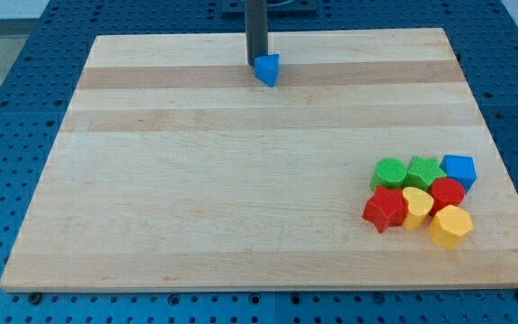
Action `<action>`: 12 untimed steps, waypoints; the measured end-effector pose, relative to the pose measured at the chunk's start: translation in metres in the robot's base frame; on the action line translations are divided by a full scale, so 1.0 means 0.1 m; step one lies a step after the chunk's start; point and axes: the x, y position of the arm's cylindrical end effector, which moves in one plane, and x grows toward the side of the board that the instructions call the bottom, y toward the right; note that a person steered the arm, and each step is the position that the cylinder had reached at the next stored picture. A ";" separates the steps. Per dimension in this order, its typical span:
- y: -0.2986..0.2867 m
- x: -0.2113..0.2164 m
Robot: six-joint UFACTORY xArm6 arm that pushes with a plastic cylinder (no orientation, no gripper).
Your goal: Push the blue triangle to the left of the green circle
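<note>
Rod tip touches blue triangle's left.

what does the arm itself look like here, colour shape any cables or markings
Only my rod shows: a straight, dark grey to black bar with plain flat sides, coming down from the view's top edge. No cables, labels or markings are visible on it. It ends bluntly at my tip, with no jaws. The rest of the arm is out of frame.

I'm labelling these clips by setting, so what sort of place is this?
Probably a robotics lab bench: a wooden board lies on a blue perforated table, my tip touches the blue triangle, and small coloured blocks cluster at the view's lower right.
</note>
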 end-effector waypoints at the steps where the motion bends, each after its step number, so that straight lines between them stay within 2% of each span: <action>1: 0.06 0.21; 3: 0.52 0.52; 6: 1.02 1.22; 8: 1.12 1.62; 12: 1.13 1.99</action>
